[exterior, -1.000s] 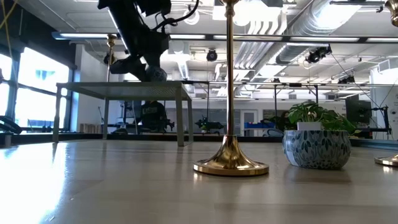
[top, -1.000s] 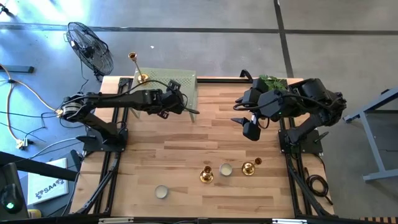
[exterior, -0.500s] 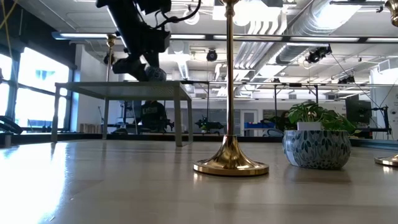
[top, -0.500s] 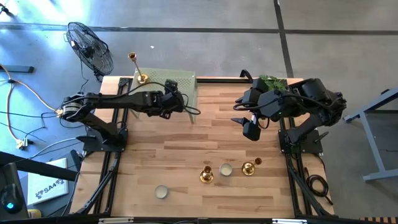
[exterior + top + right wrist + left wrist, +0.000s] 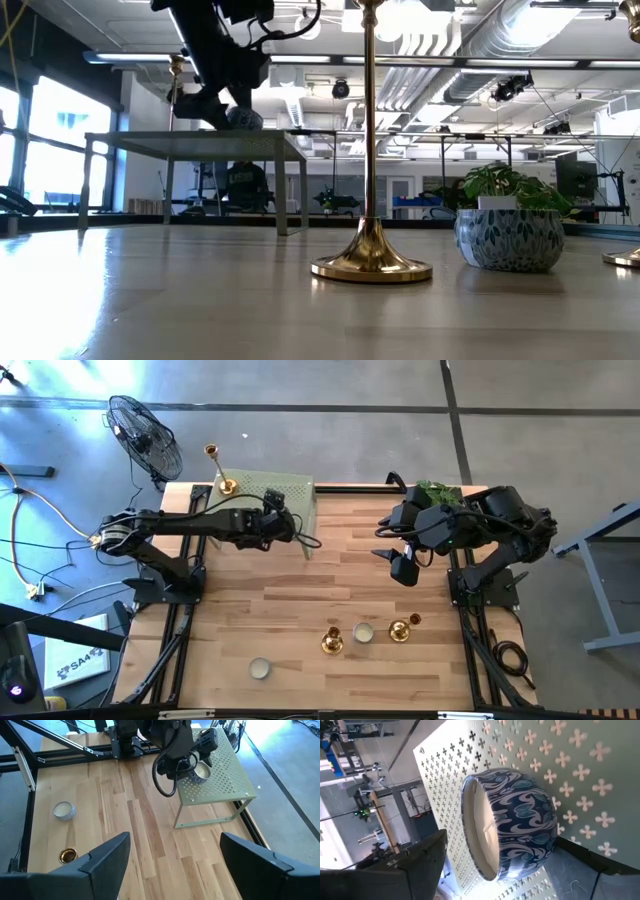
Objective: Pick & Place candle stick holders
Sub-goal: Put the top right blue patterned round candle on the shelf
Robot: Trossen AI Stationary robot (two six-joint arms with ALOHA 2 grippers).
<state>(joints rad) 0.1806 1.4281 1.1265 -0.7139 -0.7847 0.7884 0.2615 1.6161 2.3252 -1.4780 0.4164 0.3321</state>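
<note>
Candlesticks: two (image 5: 332, 641) (image 5: 399, 630) stand on table (image 5: 300, 590), one (image 5: 226, 482) on shelf (image 5: 295, 488). Left gripper (image 5: 279, 525) wide around bowl (image 5: 507, 822) on shelf; right gripper (image 5: 402, 569) wide, empty.

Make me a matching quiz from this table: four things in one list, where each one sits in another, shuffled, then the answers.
Things:
1. blue patterned bowl
2. tall candlestick
3. potted plant
4. small pale dish

Places:
A. partly under the right arm
B. on a corner of the green stand
C. on the stand, between the left gripper's fingers
D. alone on bare wood, away from the stand

Pairs: 1-C, 2-B, 3-A, 4-D
</note>
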